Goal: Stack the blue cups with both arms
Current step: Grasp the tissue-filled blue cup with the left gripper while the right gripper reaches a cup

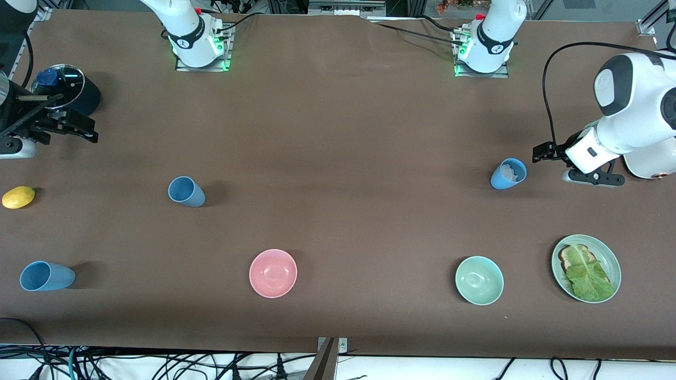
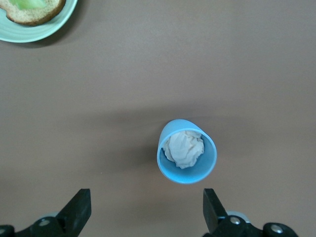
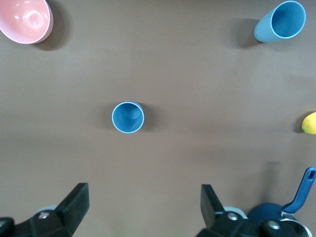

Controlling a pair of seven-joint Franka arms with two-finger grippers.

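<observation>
**Before the first grasp: three cups apart, both grippers empty**

Brown table (image 1: 338, 132) with two white arms based along its robot edge. Left arm (image 1: 634, 105) folded out over its own end of the table; left gripper (image 1: 544, 153) wide open, holding nothing, hovering just beside the filled cup (image 1: 508, 174). Right arm waiting at the other end; right gripper (image 1: 79, 131) likewise wide open and empty, above the table close to the saucepan (image 1: 66, 92).

Three blue cups, all upright and well apart: the filled cup toward the left arm's end; the middle cup (image 1: 186, 191) toward the right arm's end; the corner cup (image 1: 46, 276) nearer the front camera, at that same end.

Advice for the step in hand, as a judgement: descend straight, jaws astride the wall of the chosen cup, closing gently on the tapered side; keep the cup vertical for a clean nesting. Best base probably an empty cup, since the wad may block nesting.

View differences. Front view alone: all three cups together, plus pink bowl (image 1: 273, 273), green bowl (image 1: 479, 280), plate (image 1: 607, 252) with toast and lettuce, lemon (image 1: 18, 197). Left wrist view: crumpled white wad (image 2: 184, 149) inside the filled cup, only a pale patch from the front. Right wrist view: middle cup's bare interior, confirmed empty.
</observation>
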